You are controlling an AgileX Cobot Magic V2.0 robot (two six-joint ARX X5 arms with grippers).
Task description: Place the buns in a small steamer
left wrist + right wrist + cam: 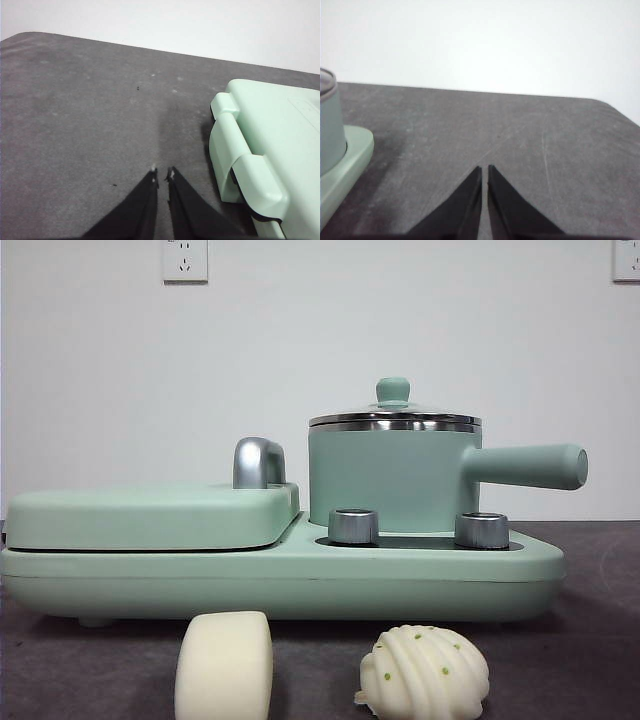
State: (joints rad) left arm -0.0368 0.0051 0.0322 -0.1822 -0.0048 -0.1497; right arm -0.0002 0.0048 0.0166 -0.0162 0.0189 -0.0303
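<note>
Mint-green all over, so the big cooker base (280,585) gets noticed first: it spans most of the front view, with the flat griddle cover (150,515) at 9 o'clock and the small steamer (392,475) seated at about 2 o'clock, glass lid (394,416) still on and its straight handle (525,466) pointed toward 3.

Both buns are parked on the table in front of the base. The smooth cylinder bun (224,666) is stood on its edge at 7 o'clock, so its long axis seems to run roughly along the view line, though that can't be pinned down. The ridged shell bun (424,674) with green specks is laid at 5 o'clock, wider across than deep.

Neither pincer is seen near them. The left gripper (163,174) is held with its jaws pressed nearly together over bare table just beside the hinged end of the griddle side. The right gripper (485,169) is likewise closed up and empty, with the steamer's wall (330,125) at its 9 o'clock. So the right arm is judged nearer the pot and the shell bun, the left nearer the cylinder. The lid would probably need lifting first.

Dark grey matte tabletop (75,125), a bit scuffed. Plain white wall, two sockets (185,260) up top.
</note>
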